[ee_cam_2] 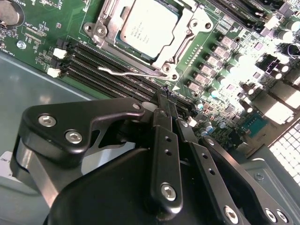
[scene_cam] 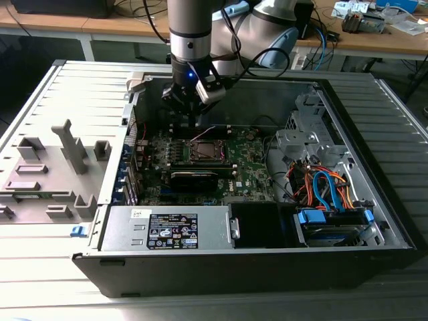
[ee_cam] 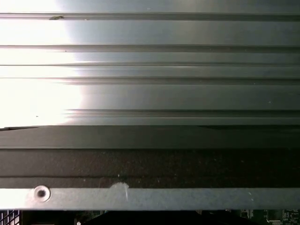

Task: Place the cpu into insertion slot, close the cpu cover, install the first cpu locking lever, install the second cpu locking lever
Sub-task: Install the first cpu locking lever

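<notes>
The cpu (ee_cam_2: pixel 146 24), a silvery square chip, lies in the insertion slot (ee_cam_2: pixel 100 31) on the green board. The cpu cover (ee_cam_2: pixel 186 39), a silver frame, is folded down around it. A thin silver locking lever (ee_cam_2: pixel 123 73) stands raised, angling away from the slot's edge over the black memory slots. My gripper (ee_cam_2: pixel 164 96) is shut, its black fingertips close together just past the lever's end and nothing visible between them. In the exterior view the gripper (scene_cam: pixel 194 119) hangs just behind the slot (scene_cam: pixel 203 150), inside the open computer case.
The case walls (scene_cam: pixel 221 257) surround the board. A grey power supply (scene_cam: pixel 167 227) sits at the front, and a drive bay with orange and blue cables (scene_cam: pixel 328 190) at the exterior view's right. A grey fixture plate (scene_cam: pixel 53 167) lies to the left. The first wrist view faces a ribbed metal panel (ee_cam: pixel 150 70).
</notes>
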{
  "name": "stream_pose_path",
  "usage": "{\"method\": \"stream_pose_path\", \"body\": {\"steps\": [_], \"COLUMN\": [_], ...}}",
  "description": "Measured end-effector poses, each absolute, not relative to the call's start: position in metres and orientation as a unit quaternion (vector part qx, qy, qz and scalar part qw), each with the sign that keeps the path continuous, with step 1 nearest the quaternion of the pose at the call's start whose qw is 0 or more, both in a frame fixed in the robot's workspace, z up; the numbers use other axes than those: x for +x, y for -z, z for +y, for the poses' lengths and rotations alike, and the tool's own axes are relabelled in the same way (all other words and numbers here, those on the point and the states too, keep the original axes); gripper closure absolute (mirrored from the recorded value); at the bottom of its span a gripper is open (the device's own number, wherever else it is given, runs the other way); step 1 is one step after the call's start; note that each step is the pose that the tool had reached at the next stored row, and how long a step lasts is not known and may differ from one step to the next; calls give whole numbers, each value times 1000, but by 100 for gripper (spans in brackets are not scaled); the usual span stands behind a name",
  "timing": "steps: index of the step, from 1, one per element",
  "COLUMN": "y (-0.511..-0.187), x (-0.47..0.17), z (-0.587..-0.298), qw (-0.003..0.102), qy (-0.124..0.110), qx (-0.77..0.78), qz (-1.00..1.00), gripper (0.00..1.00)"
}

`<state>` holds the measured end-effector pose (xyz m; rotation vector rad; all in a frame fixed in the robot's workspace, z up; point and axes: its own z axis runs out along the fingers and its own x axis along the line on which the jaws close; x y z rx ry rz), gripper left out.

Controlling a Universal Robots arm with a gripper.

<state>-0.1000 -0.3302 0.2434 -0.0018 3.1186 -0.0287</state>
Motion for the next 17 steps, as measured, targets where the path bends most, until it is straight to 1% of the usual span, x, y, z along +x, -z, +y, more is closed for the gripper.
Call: {"method": "stream_pose_path", "body": {"steps": [17], "y": [-237], "x": [-99], "z": [-330], "qw": [11], "qy": [10], "qx": [-1], "qz": [1000], "gripper": [89]}}
